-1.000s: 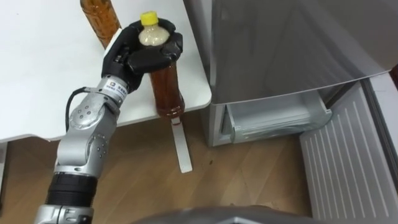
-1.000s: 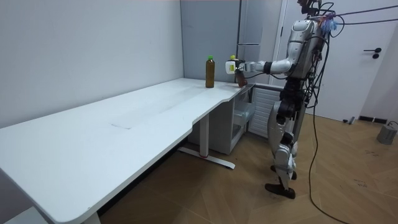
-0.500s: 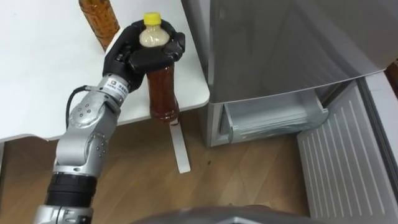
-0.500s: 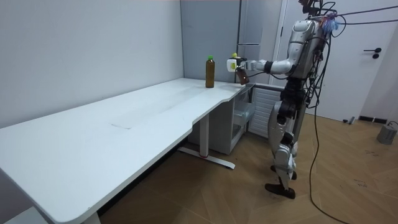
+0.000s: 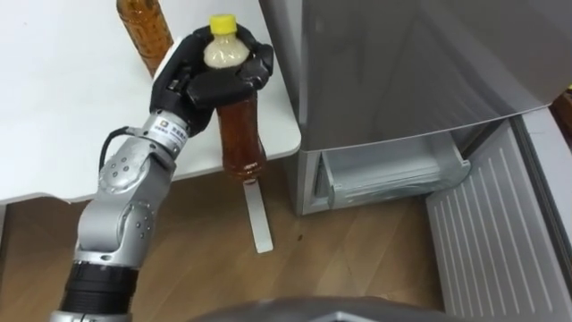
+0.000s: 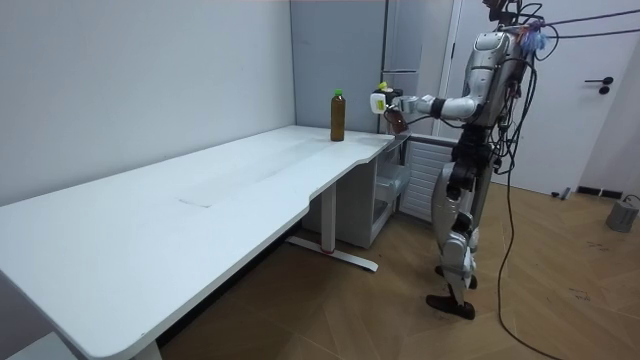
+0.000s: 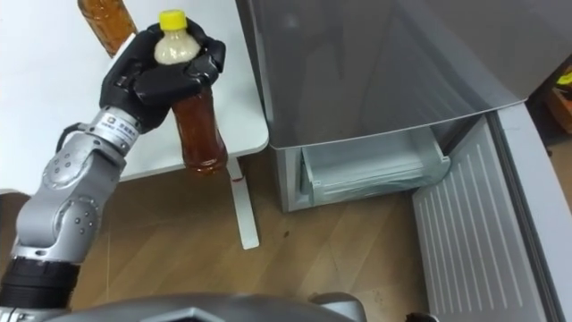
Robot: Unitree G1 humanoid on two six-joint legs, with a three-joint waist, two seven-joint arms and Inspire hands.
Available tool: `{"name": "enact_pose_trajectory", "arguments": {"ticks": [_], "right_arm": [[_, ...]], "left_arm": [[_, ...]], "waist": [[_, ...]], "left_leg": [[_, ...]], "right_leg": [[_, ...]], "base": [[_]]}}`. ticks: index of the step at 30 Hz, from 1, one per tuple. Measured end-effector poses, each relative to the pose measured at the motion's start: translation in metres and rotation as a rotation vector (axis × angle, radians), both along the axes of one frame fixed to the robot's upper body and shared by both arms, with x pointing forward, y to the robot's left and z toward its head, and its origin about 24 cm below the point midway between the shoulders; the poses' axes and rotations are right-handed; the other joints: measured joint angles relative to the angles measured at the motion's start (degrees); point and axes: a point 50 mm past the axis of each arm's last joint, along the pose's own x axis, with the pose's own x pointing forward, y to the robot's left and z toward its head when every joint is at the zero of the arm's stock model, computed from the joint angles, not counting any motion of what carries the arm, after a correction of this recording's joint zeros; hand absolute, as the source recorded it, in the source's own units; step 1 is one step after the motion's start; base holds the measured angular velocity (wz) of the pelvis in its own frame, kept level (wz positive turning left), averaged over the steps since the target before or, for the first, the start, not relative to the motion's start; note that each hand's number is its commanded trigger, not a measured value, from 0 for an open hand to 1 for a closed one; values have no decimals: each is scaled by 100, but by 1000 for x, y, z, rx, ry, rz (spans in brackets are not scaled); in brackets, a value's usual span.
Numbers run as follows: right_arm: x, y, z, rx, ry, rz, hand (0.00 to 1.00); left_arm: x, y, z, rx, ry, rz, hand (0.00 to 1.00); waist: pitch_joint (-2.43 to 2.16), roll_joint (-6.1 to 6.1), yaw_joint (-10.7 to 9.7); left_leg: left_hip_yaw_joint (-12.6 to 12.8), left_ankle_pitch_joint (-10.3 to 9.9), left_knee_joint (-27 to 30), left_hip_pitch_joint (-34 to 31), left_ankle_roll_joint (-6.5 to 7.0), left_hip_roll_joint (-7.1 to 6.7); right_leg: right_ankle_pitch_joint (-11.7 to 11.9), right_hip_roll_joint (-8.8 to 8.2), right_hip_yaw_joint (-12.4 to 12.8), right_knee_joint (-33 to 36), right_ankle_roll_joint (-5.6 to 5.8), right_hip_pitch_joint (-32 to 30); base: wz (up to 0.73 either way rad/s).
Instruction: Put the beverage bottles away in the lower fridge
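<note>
**A:** Left eye view: left hand (image 5: pixel 210 76) wrapped round the yellow-capped bottle (image 5: pixel 241 139) up by its neck, just off the table (image 5: pixel 54 107)'s right corner. Full, so heavyish, and slick?

**B:** Probably. Room view: it's tilted in mid-air, with the other bottle (image 6: pixel 338 115) upright at the table's far end. Right eye view: the grip's high, the waist seems safer. Lower fridge drawer (image 7: pixel 371 170) is nearby.

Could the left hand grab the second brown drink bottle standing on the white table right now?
Probably not yet: the left hand is curled round a yellow-capped brown drink bottle. The second brown bottle stands close by on the white table, nothing between, but the hand is full.
</note>
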Motion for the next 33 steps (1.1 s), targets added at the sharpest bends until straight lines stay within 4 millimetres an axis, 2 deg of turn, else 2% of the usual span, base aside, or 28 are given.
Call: {"name": "enact_pose_trajectory", "arguments": {"ticks": [5,8,15,25,29,33], "right_arm": [[3,1,0,8,-11,-29,0],[3,1,0,8,-10,-28,0],[8,1,0,1,-37,-49,0],[44,5,4,19,-220,-145,0],[61,13,7,41,-298,-81,0],[72,21,8,64,-342,-20,0]], "left_arm": [[-3,0,-2,-103,21,-1,100],[-4,-3,-1,-169,28,-12,100],[-16,-10,-2,-204,40,-44,100],[-19,-17,-8,-210,69,-69,100],[-24,-26,-25,-201,140,-85,100],[-29,-28,-30,-188,160,-93,100]], "waist": [[20,1,18],[22,8,97],[29,6,139],[75,-49,163],[83,-59,283],[84,-65,343]], "left_leg": [[-51,7,44,-103,-11,0],[-84,7,44,-137,-11,-1],[-116,7,49,-194,-11,-2],[-173,10,99,-273,-16,-3],[-178,13,112,-288,-22,-3],[-231,14,127,-294,-23,-1]], "right_leg": [[2,3,-24,-13,-3,-42],[1,5,-21,-19,-4,-77],[2,4,-55,-16,-4,-129],[9,3,-151,-19,-16,-130],[13,6,-173,-20,-22,-145],[17,5,-169,-16,-29,-174]], "base": [[5],[0],[1],[4],[0],[0]]}}
